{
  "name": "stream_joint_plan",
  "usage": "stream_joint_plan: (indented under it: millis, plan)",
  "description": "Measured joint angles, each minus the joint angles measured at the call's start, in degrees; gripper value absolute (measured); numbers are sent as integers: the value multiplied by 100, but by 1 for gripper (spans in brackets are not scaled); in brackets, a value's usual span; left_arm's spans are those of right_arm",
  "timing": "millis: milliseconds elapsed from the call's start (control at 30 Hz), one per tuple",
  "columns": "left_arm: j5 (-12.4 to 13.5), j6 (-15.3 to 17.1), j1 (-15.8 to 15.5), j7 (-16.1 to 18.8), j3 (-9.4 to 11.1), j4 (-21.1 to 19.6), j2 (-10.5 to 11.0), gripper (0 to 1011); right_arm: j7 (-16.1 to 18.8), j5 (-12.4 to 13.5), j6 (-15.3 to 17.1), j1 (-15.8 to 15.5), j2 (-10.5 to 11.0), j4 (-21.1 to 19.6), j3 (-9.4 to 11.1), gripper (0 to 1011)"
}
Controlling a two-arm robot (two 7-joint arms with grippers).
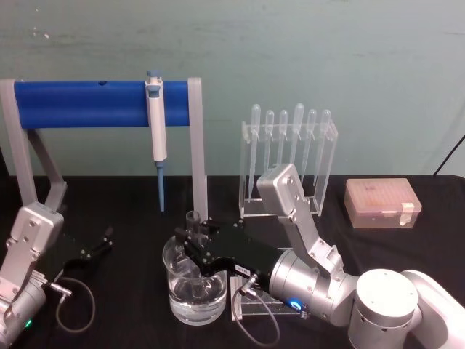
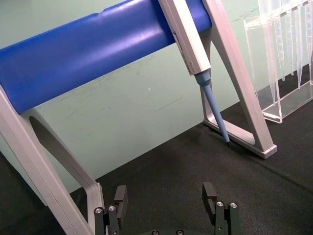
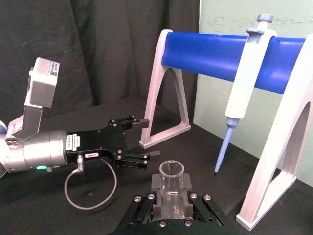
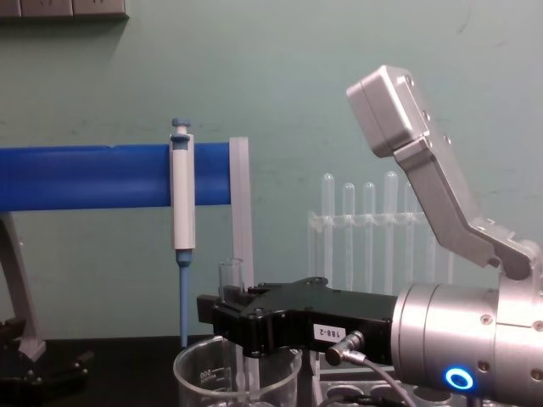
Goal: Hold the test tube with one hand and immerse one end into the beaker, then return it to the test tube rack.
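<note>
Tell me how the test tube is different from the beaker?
The test tube is thin and tall; the beaker is wide and squat. The right gripper holds the test tube upright, while the beaker stands alone on the black table. The beaker has white printed marks; the test tube looks plain. Both are clear glass, and the tube's lower end appears to dip inside the beaker. The left gripper sits open, apart.

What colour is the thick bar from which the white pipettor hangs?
The bar is deep blue, clearest in the head view.
</note>
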Motion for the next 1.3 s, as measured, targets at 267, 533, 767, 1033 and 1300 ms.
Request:
stream_joint_plan:
  millis: [267, 533, 767, 1033, 1300]
  plan:
    - [0, 0, 0, 0, 0, 0, 0, 1000, 1, 0, 0, 0, 0, 0, 0, 225]
    - [0, 0, 0, 0, 0, 0, 0, 1000, 1, 0, 0, 0, 0, 0, 0, 225]
    - [0, 0, 0, 0, 0, 0, 0, 1000, 0, 0, 0, 0, 0, 0, 0, 225]
    - [0, 0, 0, 0, 0, 0, 0, 1000, 0, 0, 0, 0, 0, 0, 0, 225]
    - [0, 0, 0, 0, 0, 0, 0, 1000, 0, 0, 0, 0, 0, 0, 0, 225]
